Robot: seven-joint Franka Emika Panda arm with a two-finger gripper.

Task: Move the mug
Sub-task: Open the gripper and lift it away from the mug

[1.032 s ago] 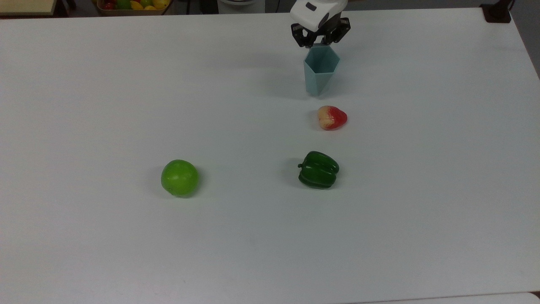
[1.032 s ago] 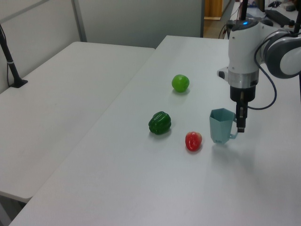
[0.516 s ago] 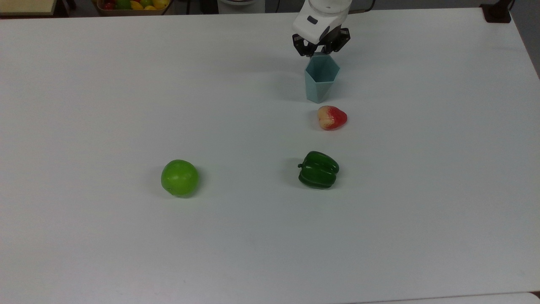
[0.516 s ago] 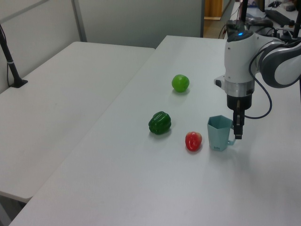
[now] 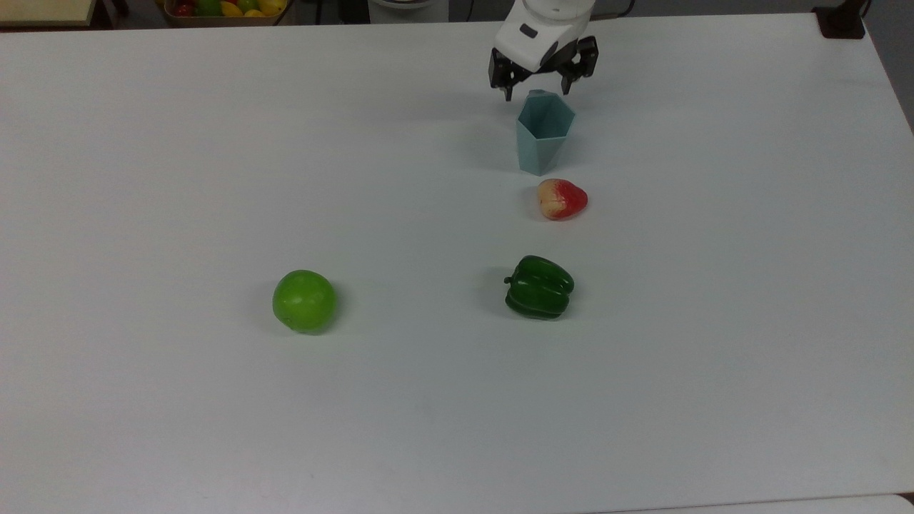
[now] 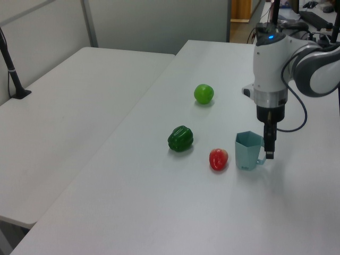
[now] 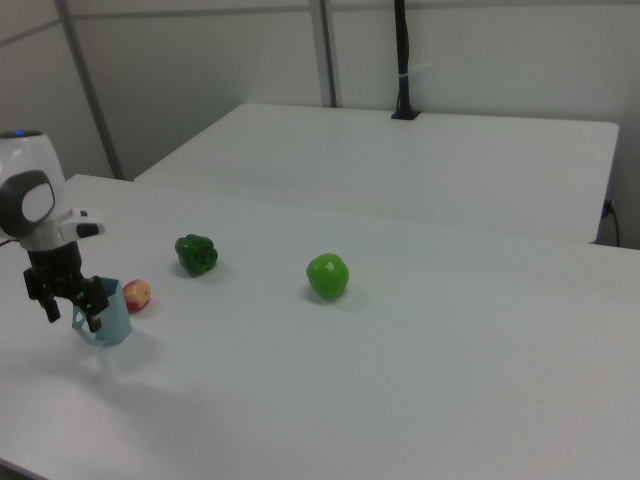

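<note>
Mug [image 5: 544, 134] first: pale teal, faceted, it stands upright on the white surface [image 5: 143, 400] toward the far edge in the top view, its open rim showing and its small handle pointing at the arm in the left view. Going left to right across the top view, a green apple [image 5: 304, 300] sits well apart from everything else, then a dark green bell pepper [image 5: 539, 287], and beyond it, closer to the mug, a red and cream fruit [image 5: 562, 199] just short of the mug's base. The last two and the mug make a rough line from pepper to fruit to mug.

The gripper [image 5: 543, 89] hangs over the mug's far rim, its black fingers [image 5: 508, 87] spread wide to either side of the handle end and holding nothing; in the right view they straddle the mug [image 7: 108, 315] without clearly touching it. In the left view the gripper [image 6: 269, 146] reaches down beside the handle of the mug [image 6: 248, 152].

Around the room: a tray of coloured fruit [image 5: 225, 8] sits past the surface's far left corner in the top view, a second white table [image 6: 64, 106] adjoins on the left view's left with a black post [image 6: 13, 74] clamped to it, and grey partition walls [image 7: 200, 70] stand behind.
</note>
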